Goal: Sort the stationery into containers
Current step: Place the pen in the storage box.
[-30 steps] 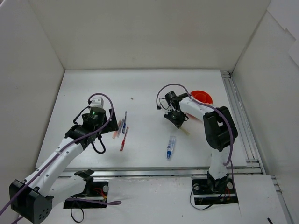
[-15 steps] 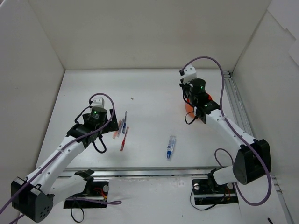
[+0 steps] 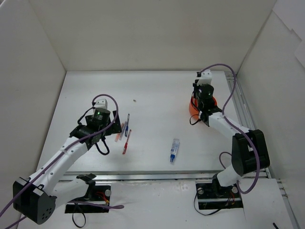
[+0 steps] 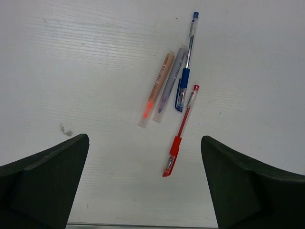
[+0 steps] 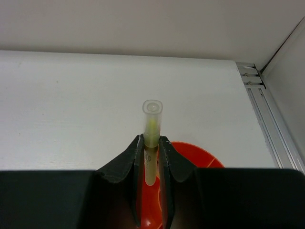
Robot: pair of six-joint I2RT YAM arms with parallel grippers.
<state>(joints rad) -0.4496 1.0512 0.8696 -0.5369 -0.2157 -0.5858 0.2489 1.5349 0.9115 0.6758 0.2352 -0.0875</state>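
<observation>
Held upright over the orange cup (image 5: 202, 153), a yellow marker (image 5: 152, 125) sits between the shut jaws of my right gripper (image 5: 151, 143). From above, that right gripper (image 3: 205, 105) hides most of the cup (image 3: 192, 109) at the back right. My left gripper (image 4: 145, 183) hangs open and empty above the table. Ahead of it lie an orange marker (image 4: 155, 90), a grey marker (image 4: 170, 80), a blue pen (image 4: 186, 64) and a red pen (image 4: 181, 131). The top view shows this pen cluster (image 3: 125, 132) just right of the left gripper (image 3: 102, 121).
A blue-capped clear pen (image 3: 174, 150) lies alone near the front middle of the table. White walls enclose the table on three sides. A metal rail (image 3: 243, 119) runs along the right edge, close to the cup.
My right arm has swung from the table's middle to the back right, ending above the orange cup with the yellow marker in its jaws. The left arm has barely shifted.
</observation>
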